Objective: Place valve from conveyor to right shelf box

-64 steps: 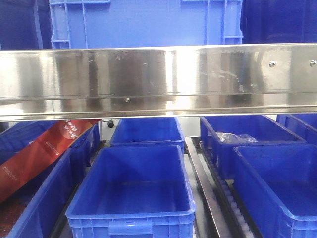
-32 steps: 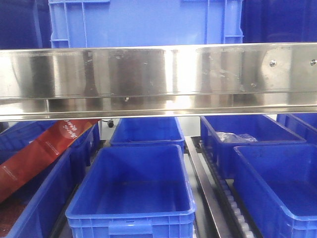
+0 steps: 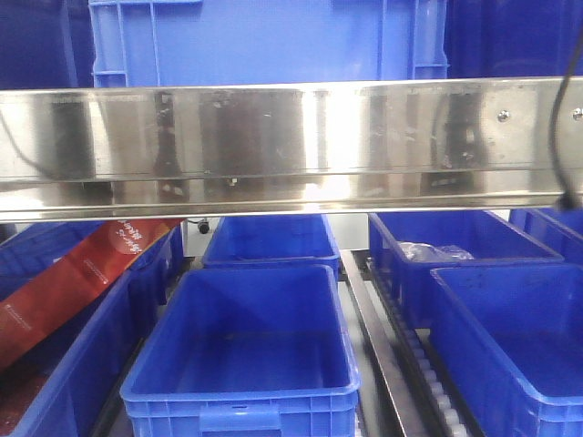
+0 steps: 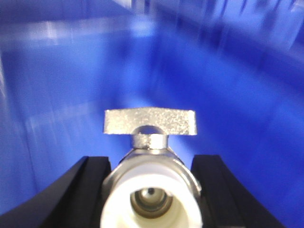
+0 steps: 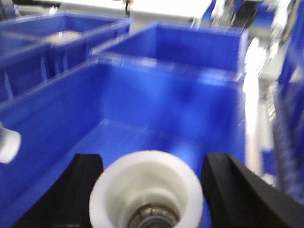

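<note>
Valve [image 4: 151, 178] clamped in L claw [image 4: 152, 159]: black fingers [image 4: 80, 190] tight on both flanks of the body, opening narrow, only as wide as the part. White-capped end [image 4: 116, 204] faces the cam, bore visible in the middle. Silver butterfly handle [image 4: 150, 122] sits on top just past the fingertips, flat, crosswise to the claw. Ahead of and below the tips: blue box interior [image 4: 228, 95], blurred, walls closing in further out. Can't tell if valve touches the floor.

R claw [image 5: 153, 156] likewise: second valve [image 5: 142, 173] pinched betw its black fingers [image 5: 76, 190], narrow gap, white cap toward cam. Claw hangs over open blue box [image 5: 156, 95]; floor below and ahead of tips, far wall straight ahead. Small white round piece [image 5: 7, 142] low on the claw's left, cut by frame edge, can't ID. Past the far wall, next box [image 5: 199, 40]; more boxes [image 5: 57, 28] far ahead-left of claw. Pale track [image 5: 254, 71] runs along claw's right side, blurred.

Front cam, can't relate to either claw: front bin [image 3: 241, 393] nearest, roller track [image 3: 424, 364] beside it, red packet [image 3: 73, 282] leaning over a side bin, clear bag [image 3: 433, 252] in a rear bin, steel rail [image 3: 291, 146] across above, big crate [image 3: 264, 41] on top, dark cable [image 3: 557, 109] hanging over the rail's end.
</note>
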Available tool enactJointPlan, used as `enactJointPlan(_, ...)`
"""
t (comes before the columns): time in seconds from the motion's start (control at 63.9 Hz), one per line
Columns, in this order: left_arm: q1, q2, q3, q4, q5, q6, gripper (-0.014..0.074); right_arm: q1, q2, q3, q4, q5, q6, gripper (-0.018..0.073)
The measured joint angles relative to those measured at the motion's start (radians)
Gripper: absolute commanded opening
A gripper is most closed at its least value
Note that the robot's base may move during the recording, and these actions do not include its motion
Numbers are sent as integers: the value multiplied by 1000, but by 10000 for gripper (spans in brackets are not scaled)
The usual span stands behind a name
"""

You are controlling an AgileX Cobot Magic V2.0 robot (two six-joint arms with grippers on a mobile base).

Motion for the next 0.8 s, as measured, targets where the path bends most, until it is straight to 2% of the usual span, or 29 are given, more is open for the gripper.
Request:
enactJointPlan(0.11,-2,26,0,-4,29,0,-111,0,45,0,24,9,0,-150)
enactJointPlan(0.172,-2,39,0,-4,52,0,-110,2,61,0,27,14,0,-94)
enactJointPlan(0.25,-4,40,-3,-4,65,0,-88,11,72,0,27,18,0,25)
enactJointPlan(0.313,-4,40,-5,-4,76,0,-6,20,75,0,29,21,0,145)
enactJointPlan(0.438,-4,40,-7,-4,83,0,217,29,75,-3,33,21,0,258)
enactJointPlan(0.517,-4,40,-7,-4,85,0,344,30,75,-3,33,21,0,292)
enactJointPlan(0.579,-4,40,-7,-6,79,0,410,30,75,-3,33,21,0,309)
enactJointPlan(0.657,-4,40,-9,-6,73,0,444,30,75,-3,33,19,0,312)
enactJointPlan(0.798,-4,40,-9,-8,68,-2,444,30,75,-3,33,19,0,309)
